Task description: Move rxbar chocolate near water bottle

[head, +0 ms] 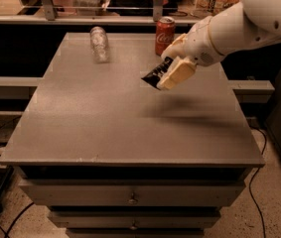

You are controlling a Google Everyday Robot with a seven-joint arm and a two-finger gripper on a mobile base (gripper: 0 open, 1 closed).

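Observation:
My gripper hangs above the middle-right of the grey table, shut on the rxbar chocolate, a flat black wrapper that sticks out to the left from between the cream fingers. The bar is held clear of the tabletop, and its shadow falls below it. The water bottle, clear and ribbed, lies on its side at the far left of the table, well to the left of and beyond the gripper.
A red Coca-Cola can stands upright at the back of the table, just behind the gripper. My white arm reaches in from the upper right. Drawers sit under the table front. Shelving with goods runs behind the table.

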